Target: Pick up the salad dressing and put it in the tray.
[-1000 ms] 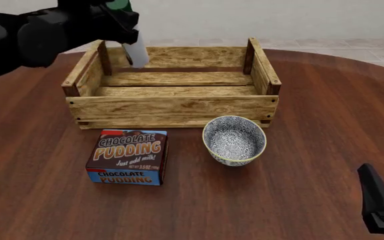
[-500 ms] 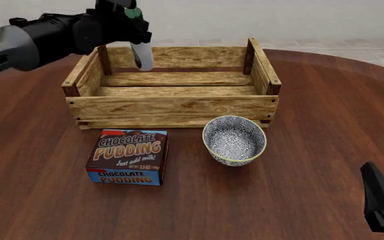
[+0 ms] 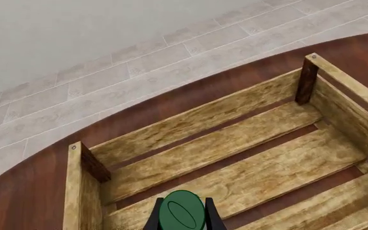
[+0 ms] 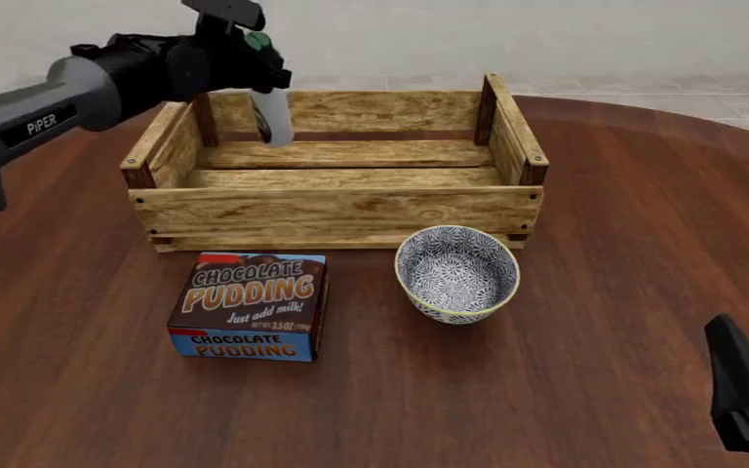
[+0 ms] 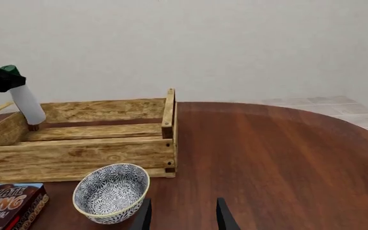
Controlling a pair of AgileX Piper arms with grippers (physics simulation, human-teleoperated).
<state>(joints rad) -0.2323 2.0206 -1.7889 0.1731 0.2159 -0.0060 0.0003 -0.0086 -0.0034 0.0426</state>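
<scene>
Bottle's moved in over the crate now. A second ago the left gripper (image 4: pixel 247 44) had the salad dressing (image 4: pixel 272 115) up near the back-left corner post; since then the arm has stretched further forward and the bottle hangs a bit lower, tilted, above the far-left part of the tray (image 4: pixel 335 210). The fingers are pinched on it just under the dark green cap (image 3: pixel 181 216), with crate slats straight below in the left wrist view. So the carry is basically done, and I'd guess lowering and letting go is what's left. Hard to say if its base is below the rim yet. Right gripper (image 5: pixel 182 214) sits parked near the table edge, fingers apart, holding nothing. Pudding box (image 4: pixel 251 306) and bowl (image 4: pixel 456 273) haven't budged.
</scene>
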